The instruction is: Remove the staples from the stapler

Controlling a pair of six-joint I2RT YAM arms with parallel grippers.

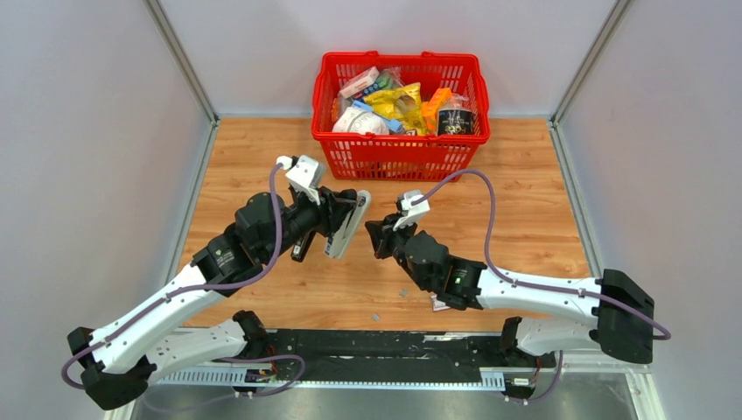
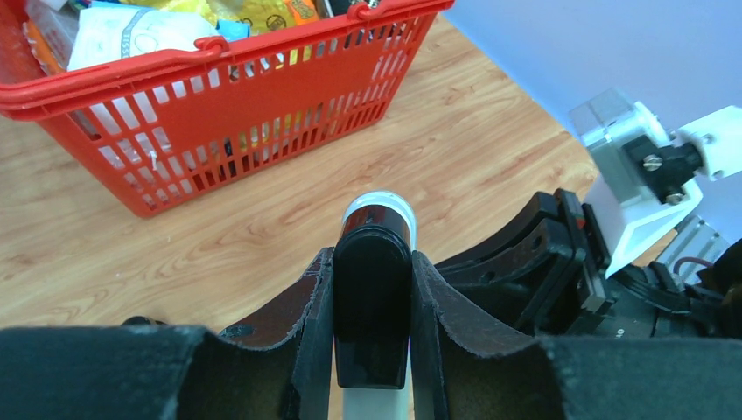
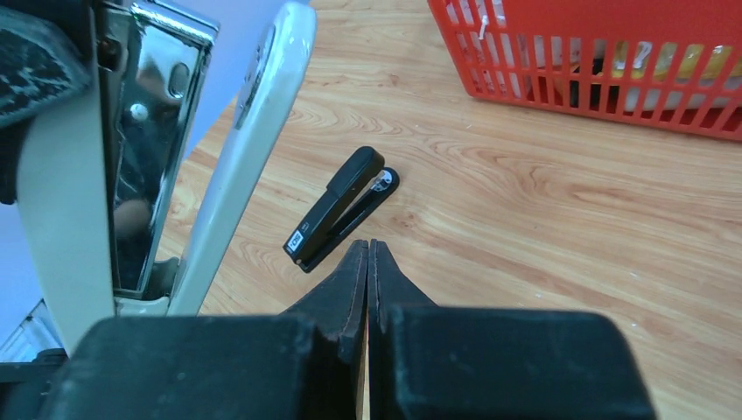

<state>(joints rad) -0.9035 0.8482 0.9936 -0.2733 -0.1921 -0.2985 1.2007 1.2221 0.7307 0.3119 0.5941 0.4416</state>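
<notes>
My left gripper (image 1: 331, 220) is shut on a white stapler (image 1: 347, 226) with a black end and holds it swung open above the table. In the left wrist view my fingers (image 2: 311, 302) clamp its black end (image 2: 372, 306). In the right wrist view its white arm (image 3: 254, 140) and shiny metal magazine (image 3: 144, 149) stand at the left; I cannot make out a staple strip in it. My right gripper (image 1: 378, 236) is shut and empty just right of the stapler, its tips (image 3: 367, 249) closed together. Two tiny grey bits (image 1: 375, 317) lie on the wood near the front.
A small black stapler (image 3: 341, 208) lies on the table below the held one, also in the top view (image 1: 302, 248). A red basket (image 1: 398, 157) full of packets stands at the back. A small red-and-white box (image 1: 437, 304) lies under my right arm.
</notes>
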